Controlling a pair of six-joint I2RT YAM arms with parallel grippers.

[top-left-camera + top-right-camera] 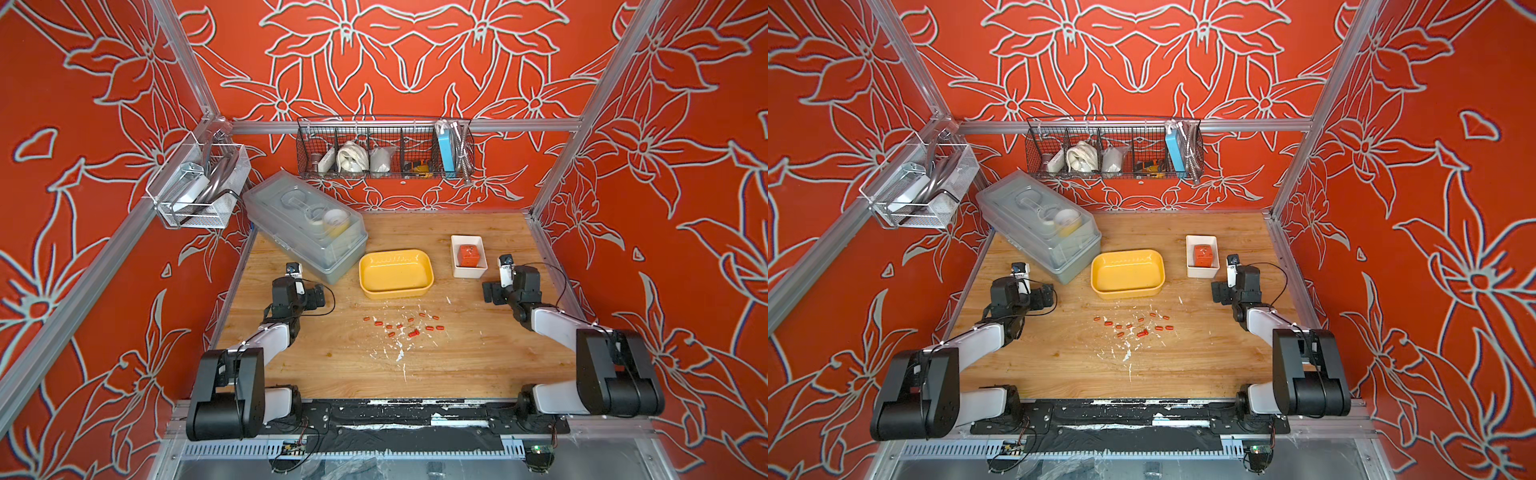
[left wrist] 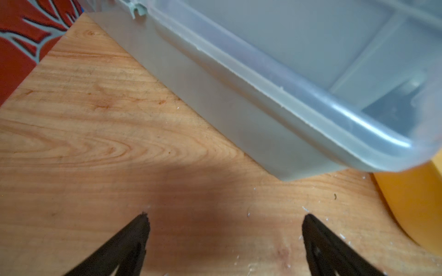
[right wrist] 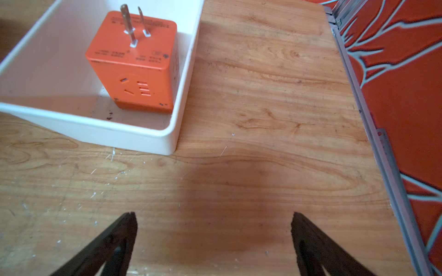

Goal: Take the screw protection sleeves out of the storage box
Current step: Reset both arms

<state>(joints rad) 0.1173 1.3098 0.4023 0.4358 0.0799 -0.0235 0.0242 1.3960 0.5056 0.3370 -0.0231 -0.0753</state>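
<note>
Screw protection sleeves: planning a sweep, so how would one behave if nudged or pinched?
The screw protection sleeves look like tiny rounded capsules lying on their sides, so a nudge would probably roll or scatter them. Each is dwarfed by the storage box, so likely near weightless and apt to slip from a pinch.

This looks like a robotics lab test cell. Silver aluminium frame bars (image 1: 519, 124) box in a scratched light wooden tabletop (image 1: 478, 365). Red cloth walls with grey flower outlines (image 1: 685, 166) hang all round. A black-and-white left robot arm (image 1: 270, 336) and a matching right robot arm (image 1: 552, 322) stand on a black base rail (image 1: 399, 409), and a black wire basket (image 1: 386, 176) of odds and ends hangs behind.
</note>
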